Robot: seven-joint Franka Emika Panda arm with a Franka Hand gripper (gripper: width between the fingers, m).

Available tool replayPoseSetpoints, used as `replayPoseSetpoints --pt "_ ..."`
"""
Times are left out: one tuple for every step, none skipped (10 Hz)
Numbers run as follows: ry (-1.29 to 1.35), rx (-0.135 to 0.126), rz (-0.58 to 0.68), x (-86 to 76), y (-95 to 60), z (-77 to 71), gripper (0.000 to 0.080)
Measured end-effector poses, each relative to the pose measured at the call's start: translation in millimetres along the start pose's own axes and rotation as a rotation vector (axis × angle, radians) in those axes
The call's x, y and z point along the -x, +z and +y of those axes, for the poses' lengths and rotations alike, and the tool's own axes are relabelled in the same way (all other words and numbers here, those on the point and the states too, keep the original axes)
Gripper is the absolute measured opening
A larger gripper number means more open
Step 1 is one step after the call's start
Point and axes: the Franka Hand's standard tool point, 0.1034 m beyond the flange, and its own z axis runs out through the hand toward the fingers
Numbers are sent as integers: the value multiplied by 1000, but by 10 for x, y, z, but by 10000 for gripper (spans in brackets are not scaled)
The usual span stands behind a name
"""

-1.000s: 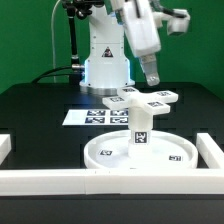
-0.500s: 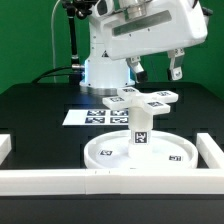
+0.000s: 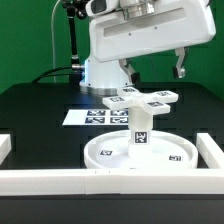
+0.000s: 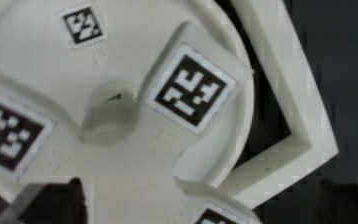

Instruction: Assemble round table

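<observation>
A black table fills the scene. A flat white marker board printed with black-and-white square tags lies on it, toward the back. White border rails frame the near area: 1 long rail across the front, and a short rail at the exterior view's right. A green wall stands behind.

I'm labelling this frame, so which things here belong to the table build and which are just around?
Job: round disc, leg standing on it, cross-shaped base on top.
Just around: marker board, white border rails.
</observation>
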Motion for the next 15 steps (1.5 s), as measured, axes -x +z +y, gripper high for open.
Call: replayPoseSetpoints --pt "-160 24 -16 8 -3 -9 649" --pt "-324 53 -58 24 0 -26 649" --pt "-443 80 -78 13 -3 -60 649" --pt "-517 80 -80 10 -2 -57 649" --pt "-590 77 -83 5 -2 -44 649" --pt "-645 75 -86 3 -2 -40 649" --pt "-691 74 -88 1 -2 -34 649" --pt "-817 71 -93 -8 -1 -10 649" --pt "-981 65 -102 -24 8 35 649" --pt "-1068 66 -111 -21 29 56 649" --pt "-1198 73 -125 -20 46 79 649" --pt "-1275 76 -133 -21 55 89 649" --pt "-1338 81 -144 -23 77 103 649" --pt "-1438 82 -161 -17 119 129 649" --pt "-1500 77 -171 -14 143 155 649"
